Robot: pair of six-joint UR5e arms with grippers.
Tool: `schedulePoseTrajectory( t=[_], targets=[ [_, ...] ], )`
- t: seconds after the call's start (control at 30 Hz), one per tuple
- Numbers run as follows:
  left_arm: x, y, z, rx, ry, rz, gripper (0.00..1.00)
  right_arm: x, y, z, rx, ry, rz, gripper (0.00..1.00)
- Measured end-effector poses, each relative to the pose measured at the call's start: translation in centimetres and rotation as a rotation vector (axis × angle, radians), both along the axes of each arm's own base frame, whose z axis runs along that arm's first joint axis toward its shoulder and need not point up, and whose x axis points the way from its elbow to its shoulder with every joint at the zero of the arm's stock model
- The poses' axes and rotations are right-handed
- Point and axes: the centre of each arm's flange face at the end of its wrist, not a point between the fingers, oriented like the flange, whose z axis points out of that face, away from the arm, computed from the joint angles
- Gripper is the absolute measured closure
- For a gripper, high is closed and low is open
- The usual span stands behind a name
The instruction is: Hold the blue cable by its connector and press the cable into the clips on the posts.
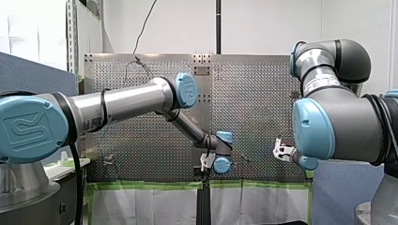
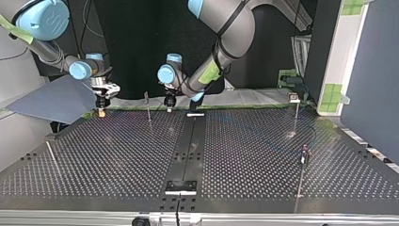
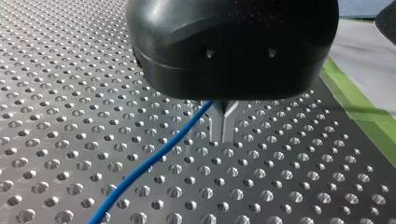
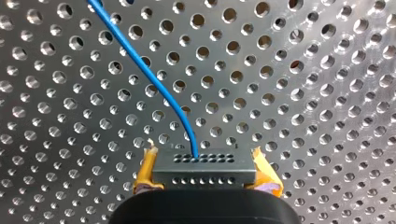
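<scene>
In the right wrist view my right gripper (image 4: 204,161) is shut on a dark connector block (image 4: 203,175), one yellow pad (image 4: 145,170) on each side. The blue cable (image 4: 149,77) leaves the connector and curves away over the perforated plate. My left gripper (image 3: 223,137) has its metal fingers (image 3: 217,126) shut on the blue cable (image 3: 154,158), which runs out beside them over the plate. In the top view my right gripper (image 2: 101,110) hangs at the far left edge of the table and my left gripper (image 2: 169,102) near the far middle. A thin post (image 2: 147,106) stands between them.
Two more posts (image 2: 296,110) (image 2: 304,157) stand at the top view's right, and a thin rod (image 2: 53,157) at its left. A thin seam between flat metal plates runs down the table's middle. Green tape (image 3: 369,116) marks the table edge beside my left gripper.
</scene>
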Motion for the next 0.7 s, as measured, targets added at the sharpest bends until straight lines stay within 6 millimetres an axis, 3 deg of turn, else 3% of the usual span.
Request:
schedulePoseTrajectory(
  t=[0.7],
  targets=[
    [1.9,1.0,0.8,-0.066,-0.048,0.070,1.00,0.4,-0.9,0.6,-0.012,-0.005,0.006,1.00]
  ],
)
